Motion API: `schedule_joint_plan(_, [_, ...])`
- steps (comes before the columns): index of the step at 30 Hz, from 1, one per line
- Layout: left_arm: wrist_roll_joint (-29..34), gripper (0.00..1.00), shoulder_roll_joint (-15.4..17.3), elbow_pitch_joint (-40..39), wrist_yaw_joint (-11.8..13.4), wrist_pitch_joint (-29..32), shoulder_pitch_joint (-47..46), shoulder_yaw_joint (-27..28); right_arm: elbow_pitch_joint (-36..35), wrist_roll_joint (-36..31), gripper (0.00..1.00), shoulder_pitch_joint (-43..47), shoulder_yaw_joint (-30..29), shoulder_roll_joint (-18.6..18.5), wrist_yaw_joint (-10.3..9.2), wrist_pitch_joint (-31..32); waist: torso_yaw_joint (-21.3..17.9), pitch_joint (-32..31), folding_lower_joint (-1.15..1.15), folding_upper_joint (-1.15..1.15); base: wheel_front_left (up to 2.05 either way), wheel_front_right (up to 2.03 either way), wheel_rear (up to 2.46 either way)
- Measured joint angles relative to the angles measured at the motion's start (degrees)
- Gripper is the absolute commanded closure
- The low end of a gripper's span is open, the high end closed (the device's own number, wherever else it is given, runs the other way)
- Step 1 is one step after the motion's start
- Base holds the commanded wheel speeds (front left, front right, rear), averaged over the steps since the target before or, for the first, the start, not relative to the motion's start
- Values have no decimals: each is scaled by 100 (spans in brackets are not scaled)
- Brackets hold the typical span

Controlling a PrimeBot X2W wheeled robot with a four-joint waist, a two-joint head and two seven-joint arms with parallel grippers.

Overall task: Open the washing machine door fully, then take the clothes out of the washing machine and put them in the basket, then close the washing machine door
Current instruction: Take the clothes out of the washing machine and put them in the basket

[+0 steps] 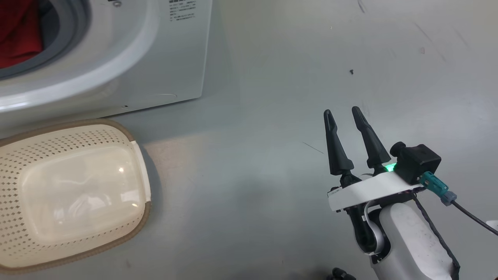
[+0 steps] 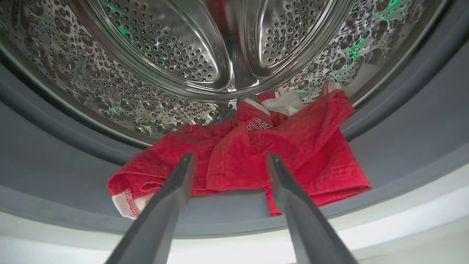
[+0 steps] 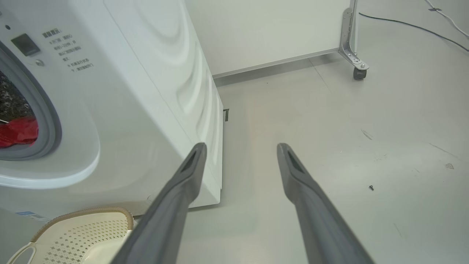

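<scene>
**Left wrist view.** The clothes [image 2: 256,154] are a red heap at centre frame. They lie at the front bottom of the perforated steel drum [image 2: 165,47], and their hems spill over the grey gasket [image 2: 55,146]. The lettering is partly folded under, so it reads "LS" at most. White trim shows at the heap's lower left. The left gripper [image 2: 231,157] has its jaws spread and empty, with the tips in front of the cloth; contact cannot be told.

**Head view.** The washing machine [image 1: 155,58] is at upper left, cropped, with a red sliver in its opening. The basket [image 1: 78,190] stands on the floor [image 1: 272,77] at lower left, just beside the machine's front, and is cut by the frame edge. The right gripper [image 1: 342,111] is at lower right, jaws apart and holding nothing, above the floor.

**Right wrist view.** This view adds the machine's ribbed side. A panel on a caster [image 3: 361,71] is at upper right, a cable [image 3: 403,24] at the top, and a small screw [image 3: 371,187] at right. The label print is illegible.
</scene>
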Motion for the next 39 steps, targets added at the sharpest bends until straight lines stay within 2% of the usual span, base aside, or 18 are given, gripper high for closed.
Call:
schedule_joint_plan(16, [59,0,616,1015,194,869,-1083,191,-116,188,0,-135,215,7,-110,0,-558,385,0,0,0,0,0])
schedule_joint_plan(28, [233,0,855,1625,209,1272,-1544,25,-151,227,0,-135,307,9,-165,0,-685,479,0,0,0,0,0])
schedule_joint_plan(39, [292,0,1058,1835,66,1568,-2035,-163,-216,235,0,-140,419,12,-208,0,-748,607,0,0,0,0,0])
